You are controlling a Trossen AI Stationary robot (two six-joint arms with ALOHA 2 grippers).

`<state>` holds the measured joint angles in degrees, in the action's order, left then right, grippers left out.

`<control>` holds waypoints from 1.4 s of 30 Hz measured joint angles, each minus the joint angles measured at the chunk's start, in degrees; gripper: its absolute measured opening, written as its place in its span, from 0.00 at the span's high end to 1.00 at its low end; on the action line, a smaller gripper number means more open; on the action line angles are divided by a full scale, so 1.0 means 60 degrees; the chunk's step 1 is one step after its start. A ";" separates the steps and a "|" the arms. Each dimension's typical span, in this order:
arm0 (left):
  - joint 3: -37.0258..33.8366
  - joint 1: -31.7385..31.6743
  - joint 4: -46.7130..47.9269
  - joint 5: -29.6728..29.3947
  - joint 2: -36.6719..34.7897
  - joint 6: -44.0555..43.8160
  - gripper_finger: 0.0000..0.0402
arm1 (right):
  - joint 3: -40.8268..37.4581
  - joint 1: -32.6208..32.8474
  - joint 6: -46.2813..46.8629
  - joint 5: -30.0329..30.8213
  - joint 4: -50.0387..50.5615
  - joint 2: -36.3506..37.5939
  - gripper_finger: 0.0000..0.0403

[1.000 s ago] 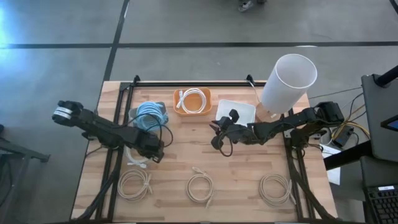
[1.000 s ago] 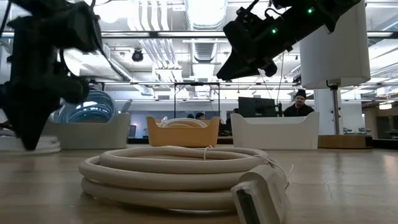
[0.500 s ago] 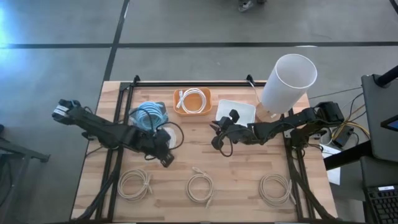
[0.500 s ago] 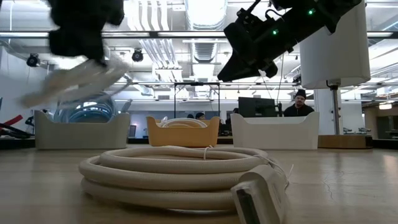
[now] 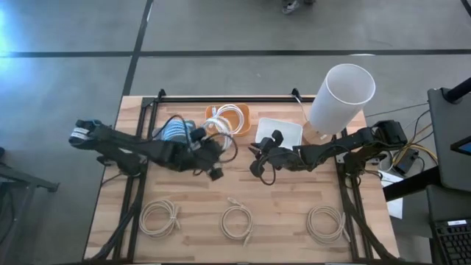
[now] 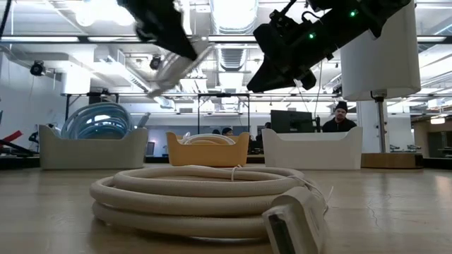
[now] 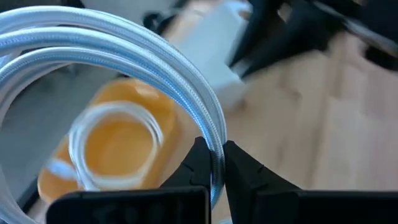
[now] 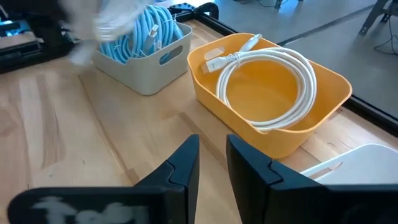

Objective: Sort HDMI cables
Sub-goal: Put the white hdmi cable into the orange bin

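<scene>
Table (image 5: 287,210) still has three beige coils along the near edge. Left gripper (image 7: 214,163) fingers clamped on a white cable coil (image 7: 155,59), hanging in the air just short of the orange bin (image 5: 241,129), which lies straight ahead. Right gripper (image 8: 212,158) idles mid-table, fingers parted and empty.

A grey concrete floor (image 5: 66,88) crossed by dark lines surrounds the wooden worktop (image 5: 287,195), while beyond it ceiling ducts (image 6: 169,56), bright lights, dark monitors (image 6: 291,121) and a seated person (image 6: 341,118) show.
</scene>
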<state>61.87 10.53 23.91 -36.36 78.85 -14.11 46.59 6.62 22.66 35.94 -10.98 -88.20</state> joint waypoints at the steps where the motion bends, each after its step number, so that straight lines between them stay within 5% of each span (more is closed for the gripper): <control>1: 0.0000 -0.0241 -0.0423 -0.0006 0.0135 0.0270 0.96 | 0.0000 0.0002 0.0011 0.0000 0.0000 0.0000 0.82; 7: 0.0000 -0.1866 -0.3000 -0.0004 0.1259 0.0867 0.96 | 0.0000 0.0031 0.0063 -0.0001 0.0004 0.0000 0.81; 17: 0.0008 -0.4000 -0.4409 0.0970 0.3345 0.0108 0.93 | -0.0054 0.0129 0.0407 -0.0075 0.0157 0.0000 0.82; 33: 0.0127 -0.4303 -0.5199 0.1129 0.4536 -0.0819 0.92 | -0.0288 0.0125 0.0407 -0.0069 0.0226 0.0000 0.82; 42: 0.0127 -0.4390 -0.5097 0.1492 0.4517 -0.0920 0.76 | -0.0306 0.0125 0.0446 -0.0066 0.0219 0.0000 0.82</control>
<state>62.63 -15.81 -6.68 -27.41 105.95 -19.63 44.75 7.38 25.34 35.55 -9.67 -88.20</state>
